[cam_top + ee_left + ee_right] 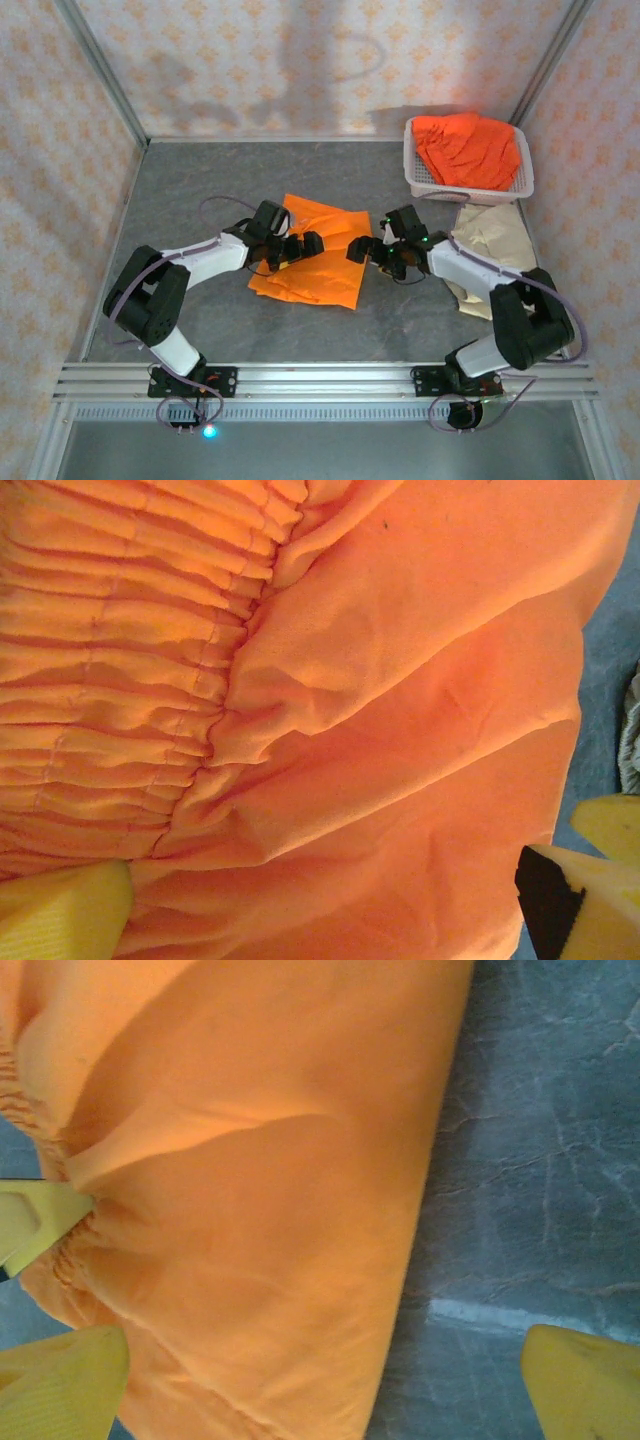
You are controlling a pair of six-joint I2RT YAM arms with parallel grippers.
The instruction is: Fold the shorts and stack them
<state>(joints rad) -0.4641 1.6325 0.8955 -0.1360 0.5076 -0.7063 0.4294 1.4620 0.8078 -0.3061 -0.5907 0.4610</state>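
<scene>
Mid-table on one grey table: one folded pair of bright orange cloth shorts. Over it, left gripper and right gripper, yellow fingers spread apart on both, clamping nothing. At right, one beige cloth pair; more orange cloth (count unclear) heaped in one white perforated basket.

A robot test booth, this: patterned panels wall in a grey surface, aluminium rail running along its near edge.

Flat orange shorts on grey table
</scene>
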